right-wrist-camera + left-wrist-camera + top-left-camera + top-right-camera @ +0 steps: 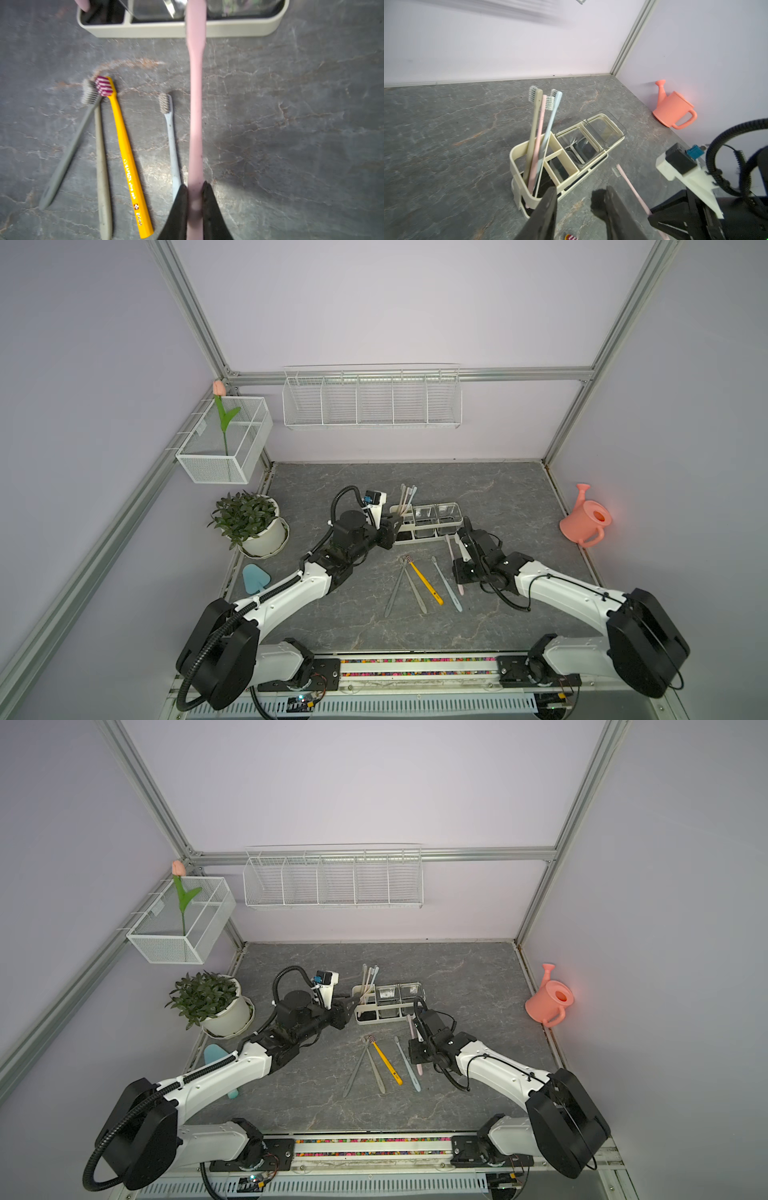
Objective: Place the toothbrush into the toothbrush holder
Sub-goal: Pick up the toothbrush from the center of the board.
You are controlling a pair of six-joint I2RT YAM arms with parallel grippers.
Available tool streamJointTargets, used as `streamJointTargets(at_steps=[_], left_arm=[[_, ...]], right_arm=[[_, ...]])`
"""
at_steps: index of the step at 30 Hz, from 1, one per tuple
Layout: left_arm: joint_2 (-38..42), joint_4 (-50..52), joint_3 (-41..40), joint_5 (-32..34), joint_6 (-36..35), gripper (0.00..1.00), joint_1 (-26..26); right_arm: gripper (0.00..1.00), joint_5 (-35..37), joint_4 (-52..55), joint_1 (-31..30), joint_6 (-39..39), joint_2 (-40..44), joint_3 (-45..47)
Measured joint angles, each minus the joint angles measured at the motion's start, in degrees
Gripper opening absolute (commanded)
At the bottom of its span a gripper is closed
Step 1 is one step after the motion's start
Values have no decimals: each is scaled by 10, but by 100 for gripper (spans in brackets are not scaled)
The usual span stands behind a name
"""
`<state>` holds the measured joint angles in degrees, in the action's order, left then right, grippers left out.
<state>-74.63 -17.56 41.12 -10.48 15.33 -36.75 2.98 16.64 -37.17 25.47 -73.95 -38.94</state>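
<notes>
**Plastic and stone**

Smooth matt cream plastic in the toothbrush holder [566,160], clear glossy plastic in its cups [604,128]. Glossy plastic on the yellow toothbrush [124,149], matt on the pink toothbrush [195,116]. Veined grey stone-look tabletop [446,128], dull sheen.

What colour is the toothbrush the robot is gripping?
Pale pink; the toothbrush shows best in the right wrist view.

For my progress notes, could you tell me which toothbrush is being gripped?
The pink toothbrush, clamped in the right gripper; the grey, beige, yellow and blue ones lie loose on the table.
</notes>
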Motion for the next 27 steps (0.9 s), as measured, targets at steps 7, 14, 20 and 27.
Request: streamJointTargets(at_steps=[7,14,20,27], left_arm=[[-40,-19,8,-91,9,40,-5],[-68,-26,32,-108,6,41,-36],[-110,-33,57,-114,7,40,-50],[-137,-16,92,-100,-11,42,-92]], right_arm=[[13,0,-16,1,-9,39,7],[14,0,-28,1,-9,70,11],[15,0,-28,0,-11,75,11],[15,0,-28,0,-11,90,11]])
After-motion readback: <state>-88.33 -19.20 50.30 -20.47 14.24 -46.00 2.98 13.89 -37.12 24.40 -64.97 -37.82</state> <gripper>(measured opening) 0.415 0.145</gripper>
